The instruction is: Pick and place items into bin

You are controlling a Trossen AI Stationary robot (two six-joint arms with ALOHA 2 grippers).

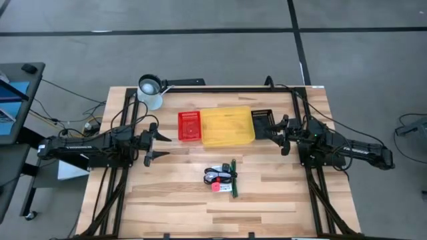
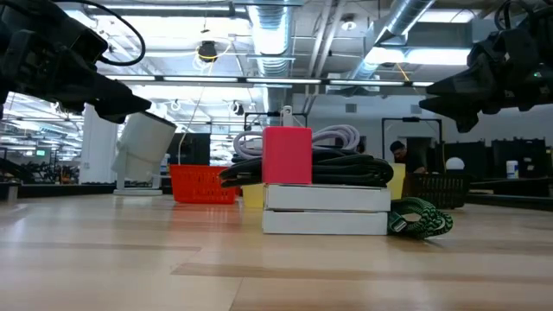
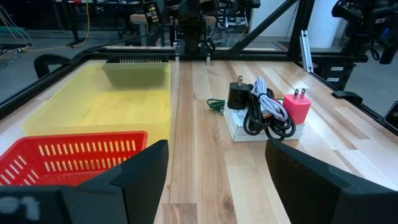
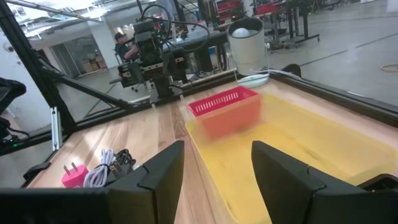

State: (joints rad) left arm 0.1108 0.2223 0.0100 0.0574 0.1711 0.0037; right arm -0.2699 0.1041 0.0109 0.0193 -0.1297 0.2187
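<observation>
between the two arms, yellow bin, no legible labels; left fingers wide, right fingers parted, both empty

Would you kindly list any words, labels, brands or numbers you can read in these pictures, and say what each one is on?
None can be read.
White boxes under the pink charger: no print shows on the sides in view.
Left gripper: a pale mark on its body, too blurred to read.
Red basket, yellow bin, white mug: no lettering shows.

Two matte black jointed arms, thin cables alongside, seemingly white lettering.
</observation>
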